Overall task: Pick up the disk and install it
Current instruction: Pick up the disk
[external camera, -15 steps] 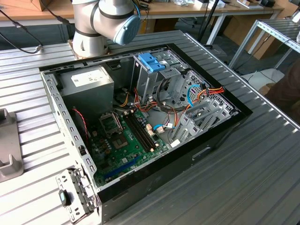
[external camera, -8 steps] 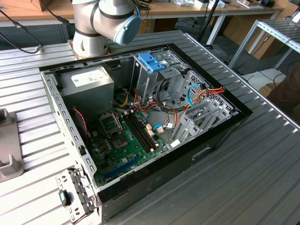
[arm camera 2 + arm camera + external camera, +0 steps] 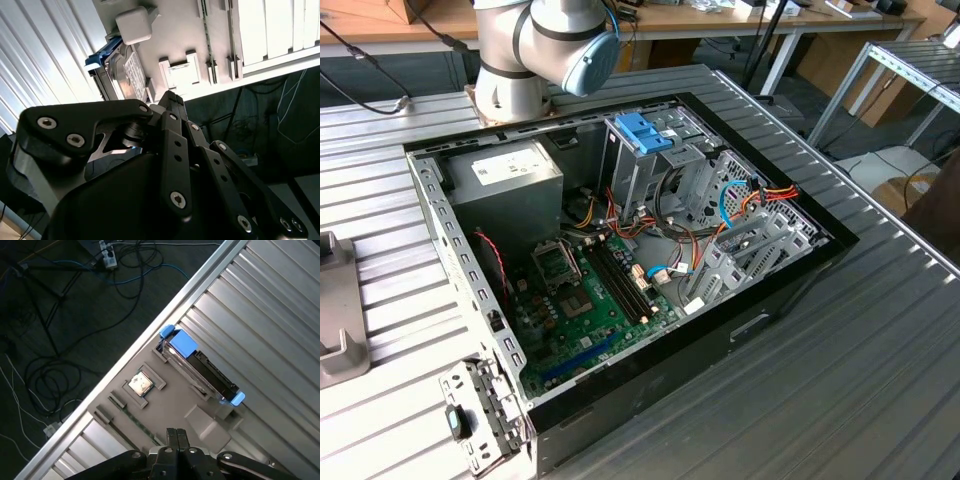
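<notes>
The disk (image 3: 200,367), a dark metal drive in a light-blue carrier, stands on its edge in a slot of a grey holder plate (image 3: 170,400) on the ribbed metal table. In the first wrist view my gripper (image 3: 175,434) is shut, fingers pressed together with nothing between them. It hovers over the holder's near side, apart from the disk. The second wrist view shows the disk (image 3: 120,75) beyond the black finger links, with the gripper (image 3: 169,97) short of it.
The open computer case (image 3: 790,290) lies on the table, with a drive cage topped by a blue-handled carrier (image 3: 645,130). A processor chip (image 3: 140,384) sits on the holder. The table edge (image 3: 150,325) runs close by, with cables on the dark floor beyond.
</notes>
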`<state>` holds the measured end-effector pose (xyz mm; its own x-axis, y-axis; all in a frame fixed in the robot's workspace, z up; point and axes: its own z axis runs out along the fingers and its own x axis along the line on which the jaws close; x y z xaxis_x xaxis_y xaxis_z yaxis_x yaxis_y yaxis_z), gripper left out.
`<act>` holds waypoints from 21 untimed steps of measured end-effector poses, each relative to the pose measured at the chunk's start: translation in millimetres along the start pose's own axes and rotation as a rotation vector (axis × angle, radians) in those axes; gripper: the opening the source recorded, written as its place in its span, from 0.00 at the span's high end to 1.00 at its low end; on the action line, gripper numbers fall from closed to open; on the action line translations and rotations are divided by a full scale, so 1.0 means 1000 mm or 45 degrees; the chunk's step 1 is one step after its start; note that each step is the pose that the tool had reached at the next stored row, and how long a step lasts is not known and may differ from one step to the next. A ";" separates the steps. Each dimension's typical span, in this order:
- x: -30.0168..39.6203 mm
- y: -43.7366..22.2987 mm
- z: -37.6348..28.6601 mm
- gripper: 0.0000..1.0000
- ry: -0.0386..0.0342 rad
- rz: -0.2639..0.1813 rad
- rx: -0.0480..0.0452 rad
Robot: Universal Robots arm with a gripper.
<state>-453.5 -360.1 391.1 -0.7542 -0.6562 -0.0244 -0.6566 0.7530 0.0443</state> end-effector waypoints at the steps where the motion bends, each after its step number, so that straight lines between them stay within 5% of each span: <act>1: 0.0000 0.0000 0.0000 0.90 0.0002 -0.006 0.000; 21: 0.0000 0.0000 0.0000 0.90 0.0042 -0.096 -0.002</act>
<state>-453.5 -360.1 391.1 -0.7023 -0.7114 -0.0245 -0.7117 0.7011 0.0444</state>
